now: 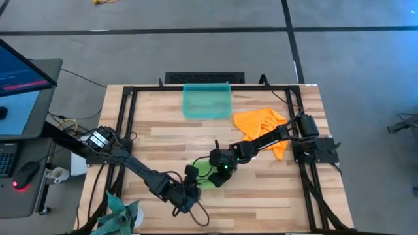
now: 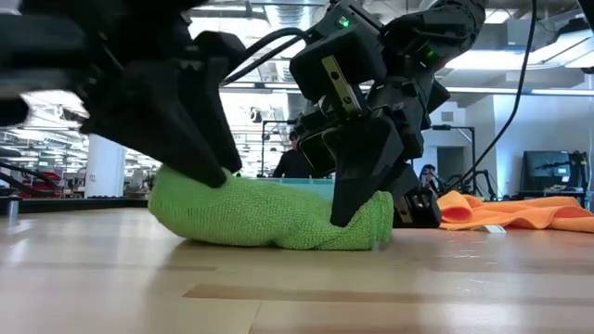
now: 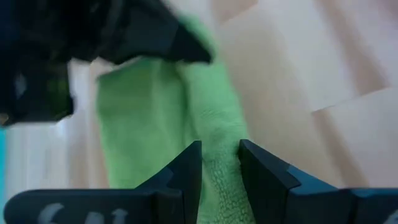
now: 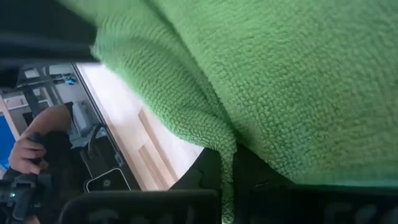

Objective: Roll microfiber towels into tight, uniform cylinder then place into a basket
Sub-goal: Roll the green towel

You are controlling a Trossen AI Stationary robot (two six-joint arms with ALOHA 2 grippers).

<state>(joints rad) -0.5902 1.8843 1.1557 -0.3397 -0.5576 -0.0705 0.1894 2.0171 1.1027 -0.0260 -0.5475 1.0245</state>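
Pinching opposite ends of the rolled lime-green microfiber towel, the left gripper and right gripper risk unravelling it if either slips.

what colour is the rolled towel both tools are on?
Bright lime green towel; clearest in the low view.
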